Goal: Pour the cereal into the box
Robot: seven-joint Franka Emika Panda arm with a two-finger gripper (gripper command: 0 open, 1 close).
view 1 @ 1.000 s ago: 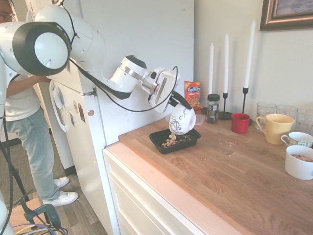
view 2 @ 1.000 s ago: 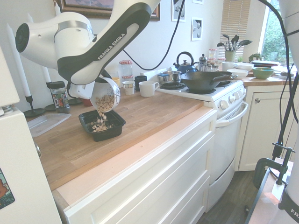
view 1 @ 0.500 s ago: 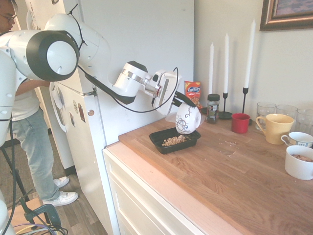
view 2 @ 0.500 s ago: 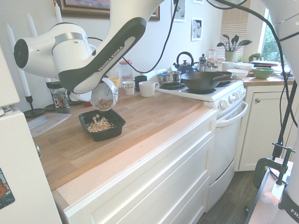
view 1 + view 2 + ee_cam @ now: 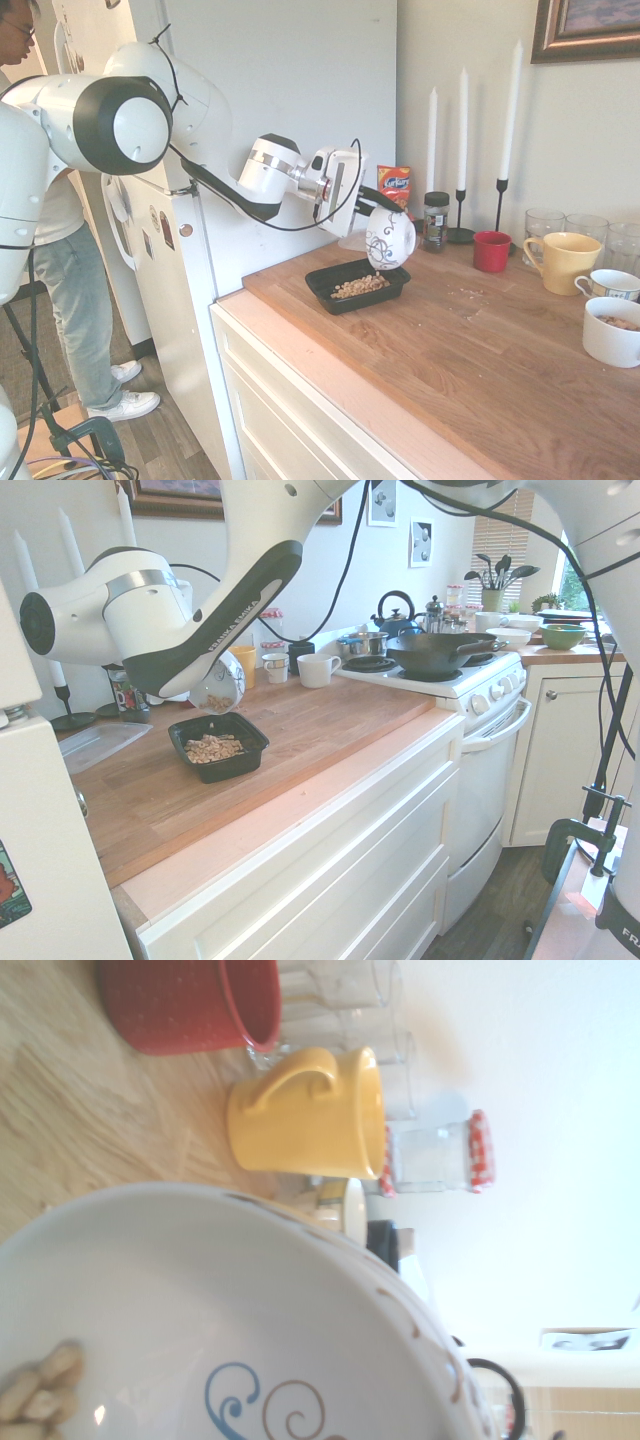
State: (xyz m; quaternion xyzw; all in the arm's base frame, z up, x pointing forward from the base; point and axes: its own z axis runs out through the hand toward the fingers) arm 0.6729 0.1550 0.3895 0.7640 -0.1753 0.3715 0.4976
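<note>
Cereal (image 5: 358, 287) fills box (image 5: 330, 276) (bowl (image 5: 390, 239) nearly emptied).

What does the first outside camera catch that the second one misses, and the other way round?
Only the first exterior view shows the orange snack packet, the red cup, the big yellow mug and a person by the fridge. Only the second exterior view shows the stove, the black pan and the kettle. Both show the gripper holding the white bowl tilted over the black box, with cereal lying in it.
</note>
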